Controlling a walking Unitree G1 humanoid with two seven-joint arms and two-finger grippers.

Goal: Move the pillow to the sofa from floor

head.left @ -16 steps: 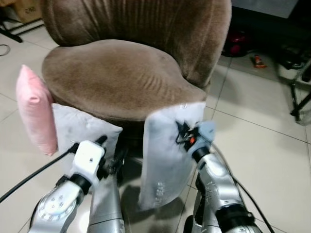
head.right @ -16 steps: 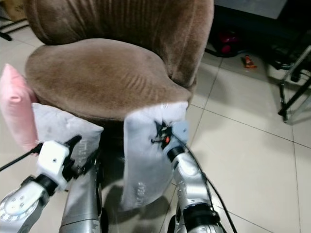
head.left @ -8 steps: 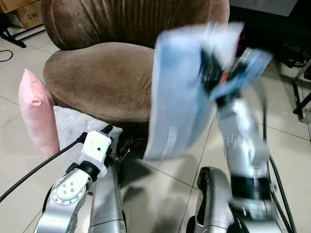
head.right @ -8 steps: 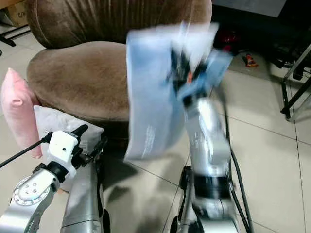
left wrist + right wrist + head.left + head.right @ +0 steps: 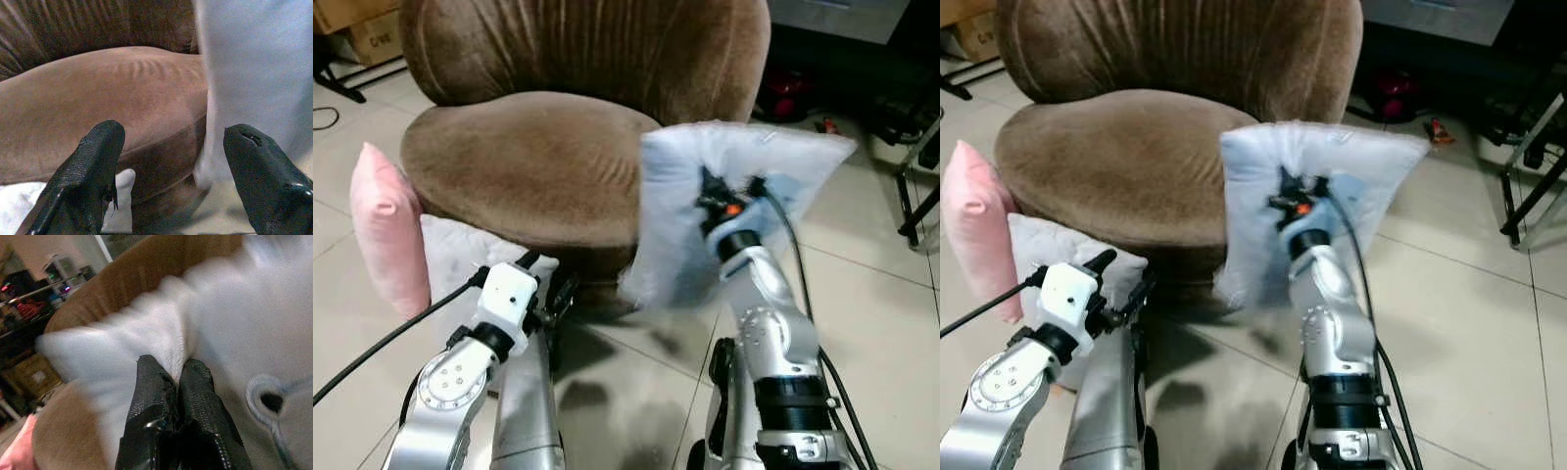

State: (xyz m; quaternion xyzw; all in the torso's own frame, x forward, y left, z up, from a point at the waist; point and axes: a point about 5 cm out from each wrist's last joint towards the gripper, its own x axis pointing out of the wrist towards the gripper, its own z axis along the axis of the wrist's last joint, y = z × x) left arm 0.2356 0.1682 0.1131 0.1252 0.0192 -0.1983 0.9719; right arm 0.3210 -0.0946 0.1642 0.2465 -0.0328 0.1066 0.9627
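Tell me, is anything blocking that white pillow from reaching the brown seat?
Nothing visible does. The right gripper holds the white pillow in the air beside the sofa; the seat cushion next to it looks bare.

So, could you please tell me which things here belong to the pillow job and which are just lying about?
Belonging to the job:
- white pillow, pinched in the right gripper, held off the floor beside the seat
- brown sofa
- left gripper, open and idle

Just lying about:
- pink pillow and another white pillow, against the sofa's base
- cardboard box
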